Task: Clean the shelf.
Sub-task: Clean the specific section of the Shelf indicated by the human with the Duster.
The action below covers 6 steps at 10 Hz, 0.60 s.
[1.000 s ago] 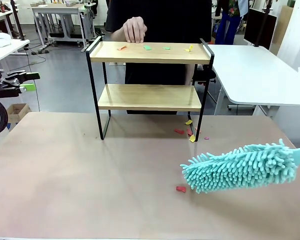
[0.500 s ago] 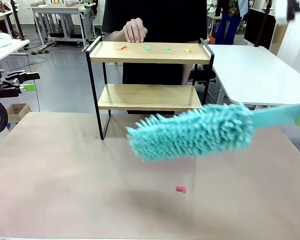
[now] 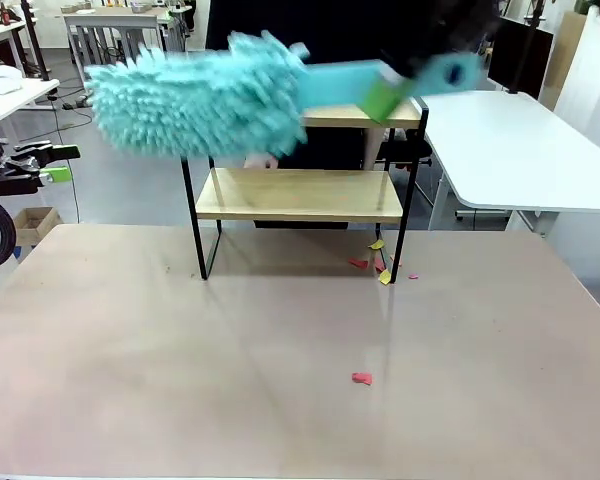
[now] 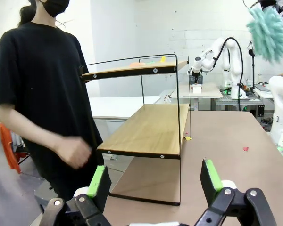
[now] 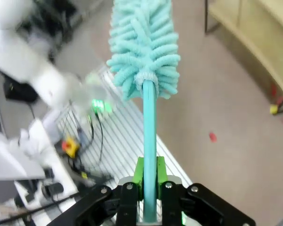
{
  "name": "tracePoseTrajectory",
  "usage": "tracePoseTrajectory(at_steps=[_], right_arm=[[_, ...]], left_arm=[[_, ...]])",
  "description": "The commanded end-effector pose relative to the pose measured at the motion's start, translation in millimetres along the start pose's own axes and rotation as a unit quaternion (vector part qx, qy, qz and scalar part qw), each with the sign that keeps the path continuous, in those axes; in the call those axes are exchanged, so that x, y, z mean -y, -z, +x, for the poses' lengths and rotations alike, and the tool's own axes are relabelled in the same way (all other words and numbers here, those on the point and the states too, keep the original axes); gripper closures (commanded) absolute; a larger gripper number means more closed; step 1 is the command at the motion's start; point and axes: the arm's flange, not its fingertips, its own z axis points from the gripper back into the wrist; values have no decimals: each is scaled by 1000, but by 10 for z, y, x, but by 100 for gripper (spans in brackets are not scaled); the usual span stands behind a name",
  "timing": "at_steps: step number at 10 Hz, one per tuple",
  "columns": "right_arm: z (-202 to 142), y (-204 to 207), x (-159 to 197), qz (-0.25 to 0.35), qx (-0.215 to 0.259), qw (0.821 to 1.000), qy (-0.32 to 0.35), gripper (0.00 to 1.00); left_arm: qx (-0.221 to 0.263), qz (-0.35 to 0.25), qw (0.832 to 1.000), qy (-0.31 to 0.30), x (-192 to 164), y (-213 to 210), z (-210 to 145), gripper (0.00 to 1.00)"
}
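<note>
The shelf (image 3: 300, 195) stands at the table's far side, its top board partly hidden by a blurred teal duster (image 3: 195, 95) held level in front of it. My right gripper (image 3: 395, 90) is shut on the duster's handle (image 5: 149, 141), with the fluffy head (image 5: 144, 47) pointing away from it. Small coloured paper scraps (image 4: 153, 61) lie on the top board of the shelf (image 4: 146, 132). My left gripper (image 4: 155, 176) is open and holds nothing; it waits at the table's left edge (image 3: 40, 165).
A red scrap (image 3: 362, 378) lies on the table, and several more scraps (image 3: 380, 265) lie by the shelf's right leg. A person in black (image 4: 37, 84) stands behind the shelf with a hand (image 4: 73, 151) lowered. A white table (image 3: 520, 150) stands at the right.
The duster has swung from low on the right up and leftwards to the level of the shelf's top board. The person's hand has left the top board. My left arm has not moved.
</note>
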Motion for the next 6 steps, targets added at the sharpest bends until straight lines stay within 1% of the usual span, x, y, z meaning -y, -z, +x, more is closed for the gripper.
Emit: tracePoseTrajectory(at_steps=[1, 3, 4, 5, 6], right_arm=[[283, 204, -110, -2, 83, 996, 42, 87], [530, 360, -108, -17, 159, 982, 97, 87], [637, 411, -91, -26, 180, 975, 130, 87], [665, 401, -90, -52, 152, 977, 138, 87], [567, 311, -89, -7, 150, 984, 97, 87]], left_arm=[[-1, -2, 1000, 6, 9, 1, 24, 0], [-1, -2, 1000, 6, 9, 1, 24, 0], [-1, -2, 1000, 6, 9, 1, 24, 0], [-1, -2, 1000, 6, 9, 1, 24, 0], [-1, -2, 1000, 6, 9, 1, 24, 0]])
